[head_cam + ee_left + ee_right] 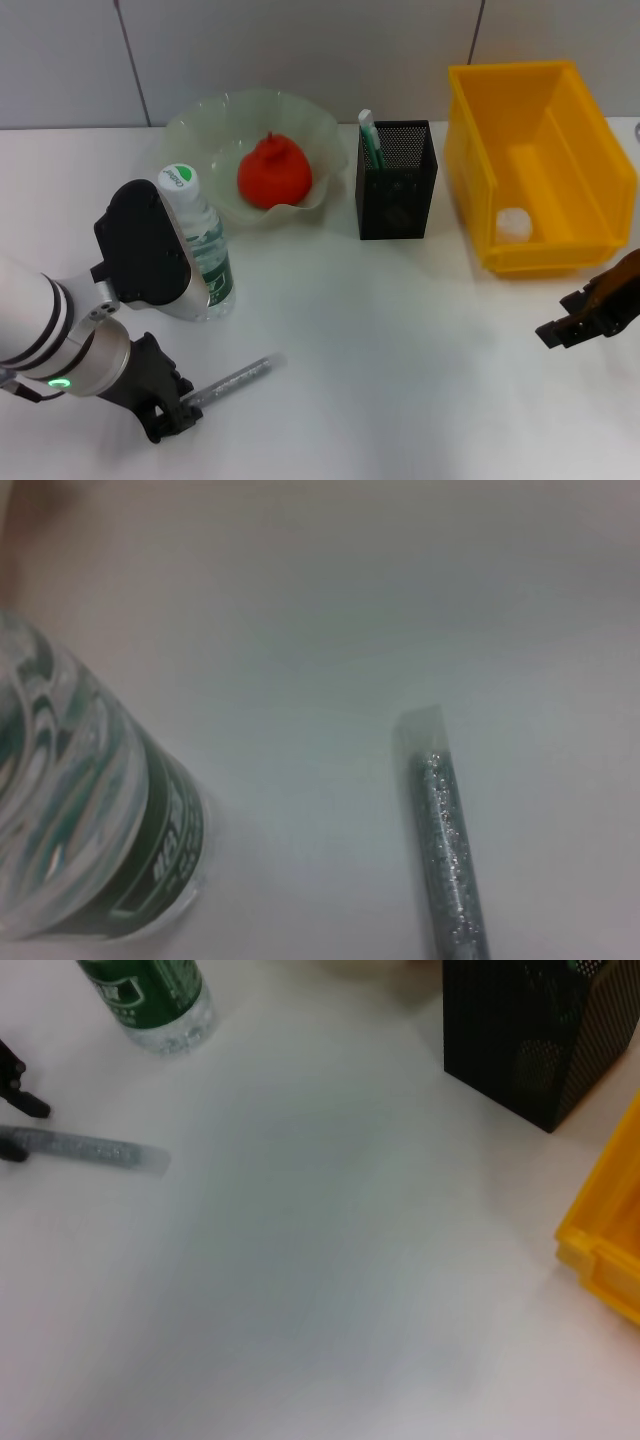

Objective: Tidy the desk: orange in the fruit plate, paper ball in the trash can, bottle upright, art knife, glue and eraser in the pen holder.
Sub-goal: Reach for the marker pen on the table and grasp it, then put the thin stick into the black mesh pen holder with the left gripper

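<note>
The glittery grey glue (235, 378) lies flat on the white desk (380, 350) at the front left. My left gripper (175, 412) is open, its fingers either side of the glue's near end. In the right wrist view one black finger (27, 1103) stands just clear of the glue (90, 1148). The bottle (203, 250) stands upright beside my left wrist. The orange (273, 172) rests in the fruit plate (200, 125). The art knife (370, 138) sticks out of the pen holder (396, 182). A paper ball (513, 225) lies in the trash can (575, 120). The eraser is hidden. My right gripper (565, 325) hovers open and empty at the right edge.
Fruit plate, pen holder and trash can stand in a row along the back, by the tiled wall. Open desk lies between the two arms. The bottle (90, 820) stands close to the glue (445, 850).
</note>
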`<action>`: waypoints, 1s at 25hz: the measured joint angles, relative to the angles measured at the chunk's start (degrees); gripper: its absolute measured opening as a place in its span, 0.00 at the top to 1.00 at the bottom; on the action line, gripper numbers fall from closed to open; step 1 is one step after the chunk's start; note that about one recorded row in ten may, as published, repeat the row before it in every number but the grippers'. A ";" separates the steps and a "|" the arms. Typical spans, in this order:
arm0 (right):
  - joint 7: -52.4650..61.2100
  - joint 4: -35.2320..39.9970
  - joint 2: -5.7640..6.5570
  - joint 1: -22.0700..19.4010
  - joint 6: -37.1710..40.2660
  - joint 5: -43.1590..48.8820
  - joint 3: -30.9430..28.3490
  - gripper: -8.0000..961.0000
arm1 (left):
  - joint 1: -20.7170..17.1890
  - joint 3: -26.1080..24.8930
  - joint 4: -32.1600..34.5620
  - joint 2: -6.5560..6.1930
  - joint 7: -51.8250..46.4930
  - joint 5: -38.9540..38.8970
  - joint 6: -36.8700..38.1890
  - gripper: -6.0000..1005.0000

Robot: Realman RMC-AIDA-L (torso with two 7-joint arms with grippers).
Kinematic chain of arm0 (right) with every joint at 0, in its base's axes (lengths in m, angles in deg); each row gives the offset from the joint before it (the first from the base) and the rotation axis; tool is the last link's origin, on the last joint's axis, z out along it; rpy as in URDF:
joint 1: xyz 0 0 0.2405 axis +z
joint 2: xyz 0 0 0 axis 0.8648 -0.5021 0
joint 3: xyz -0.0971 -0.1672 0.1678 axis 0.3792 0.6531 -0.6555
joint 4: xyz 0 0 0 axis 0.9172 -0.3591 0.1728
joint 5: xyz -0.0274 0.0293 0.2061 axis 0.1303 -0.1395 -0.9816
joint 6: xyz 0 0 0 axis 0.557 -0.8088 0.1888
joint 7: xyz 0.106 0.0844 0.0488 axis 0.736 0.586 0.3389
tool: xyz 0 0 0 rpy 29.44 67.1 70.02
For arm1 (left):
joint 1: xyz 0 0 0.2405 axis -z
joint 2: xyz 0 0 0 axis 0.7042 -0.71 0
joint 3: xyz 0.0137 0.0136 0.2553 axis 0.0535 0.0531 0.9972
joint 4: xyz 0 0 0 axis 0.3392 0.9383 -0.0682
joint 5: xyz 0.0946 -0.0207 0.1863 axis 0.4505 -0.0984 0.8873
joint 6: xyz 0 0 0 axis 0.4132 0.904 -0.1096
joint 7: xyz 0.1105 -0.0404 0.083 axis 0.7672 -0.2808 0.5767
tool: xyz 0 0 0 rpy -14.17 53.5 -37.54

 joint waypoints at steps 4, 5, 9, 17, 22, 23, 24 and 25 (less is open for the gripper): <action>-0.21 -1.40 -0.04 0.72 -0.40 0.08 0.05 0.41 | 0.07 0.13 -0.03 -0.01 0.00 0.08 0.22 0.69; -0.29 -1.58 -0.05 0.87 -0.45 0.10 0.04 0.41 | 0.12 0.49 -0.04 -0.05 0.09 0.22 0.29 0.73; -0.33 -1.60 -0.06 1.05 -0.47 0.12 0.04 0.41 | 0.12 1.24 -0.01 -0.02 0.40 0.70 0.26 0.78; -0.34 0.14 -0.10 0.54 -0.46 -0.29 -0.74 0.41 | -1.00 0.04 2.00 -0.05 0.61 -0.22 0.31 0.83; -0.47 5.30 -0.15 -2.18 0.35 -3.64 -3.47 0.41 | -3.97 -4.79 9.47 -0.29 1.96 -7.86 3.07 0.83; -0.47 5.30 -0.15 -2.18 0.35 -3.64 -3.47 0.41 | -3.97 -4.79 9.47 -0.29 1.96 -7.86 3.07 0.83; -0.94 6.37 -0.02 -3.08 0.70 -5.44 -4.11 0.41 | -3.97 -4.79 9.47 -0.29 1.96 -7.86 3.07 0.83; -1.62 7.38 0.12 -4.10 1.17 -7.57 -4.81 0.41 | -4.72 -11.42 11.14 -0.34 3.56 -19.24 4.05 0.83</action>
